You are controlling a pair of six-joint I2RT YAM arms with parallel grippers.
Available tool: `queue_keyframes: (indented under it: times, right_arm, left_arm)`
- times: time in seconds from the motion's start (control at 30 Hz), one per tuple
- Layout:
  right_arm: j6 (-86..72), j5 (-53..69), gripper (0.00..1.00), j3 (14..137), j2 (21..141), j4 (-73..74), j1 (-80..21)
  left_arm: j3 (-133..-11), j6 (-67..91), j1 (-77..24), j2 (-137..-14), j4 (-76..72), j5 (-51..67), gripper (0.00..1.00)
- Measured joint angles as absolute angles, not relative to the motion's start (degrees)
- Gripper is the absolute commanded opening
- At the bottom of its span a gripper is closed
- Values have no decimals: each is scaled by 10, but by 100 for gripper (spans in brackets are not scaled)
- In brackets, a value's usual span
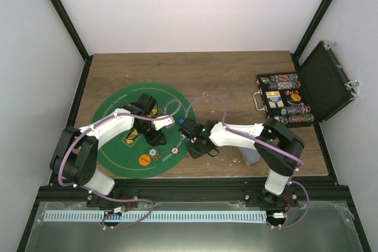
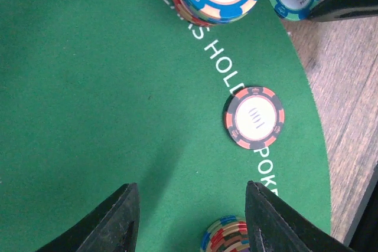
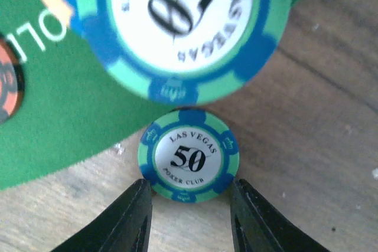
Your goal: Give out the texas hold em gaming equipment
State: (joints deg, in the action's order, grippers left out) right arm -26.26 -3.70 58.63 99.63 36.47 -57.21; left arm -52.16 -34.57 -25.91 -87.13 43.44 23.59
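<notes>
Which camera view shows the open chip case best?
Top external: the whole case stands open at the far right, with chips in rows inside. Neither wrist view shows it.

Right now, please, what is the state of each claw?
Left claw: open, gripping nothing.
Right claw: closed on the teal 50 chip that lies off the mat.

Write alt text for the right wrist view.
A teal-and-blue 50 chip lies flat on the wooden table, just off the green mat, flanked by the black fingers of the right gripper. A larger, blurred 50 chip fills the top of the frame.
</notes>
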Motion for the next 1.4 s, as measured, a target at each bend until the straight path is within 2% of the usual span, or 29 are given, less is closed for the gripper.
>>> queue_keyframes:
  times: [0.13, 0.4, 0.5, 0.67, 0.8, 1.0, 1.23, 1.4]
  right_arm:
    - [-252, -37, 40, 588, 999, 350, -560]
    - [-235, -28, 54, 571, 979, 349, -552]
    - [-229, -11, 57, 564, 944, 354, -535]
    - [-215, 40, 57, 564, 863, 344, -479]
    - [-206, 58, 57, 564, 846, 343, -441]
    - [-204, 58, 54, 564, 884, 340, -399]
    - [-206, 84, 50, 586, 969, 303, -396]
    - [-215, 103, 49, 588, 987, 278, -396]
  left_arm:
    - [-521, -345, -257, -870, 431, 230, 52]
    - [-519, -345, -256, -870, 429, 226, 52]
    - [-519, -344, -256, -870, 429, 225, 52]
    - [-519, -342, -256, -870, 429, 225, 52]
    - [-519, -338, -256, -870, 428, 225, 51]
    - [-523, -325, -257, -891, 410, 221, 49]
    - [-555, -310, -285, -959, 383, 215, 48]
    - [-568, -300, -312, -986, 364, 215, 48]
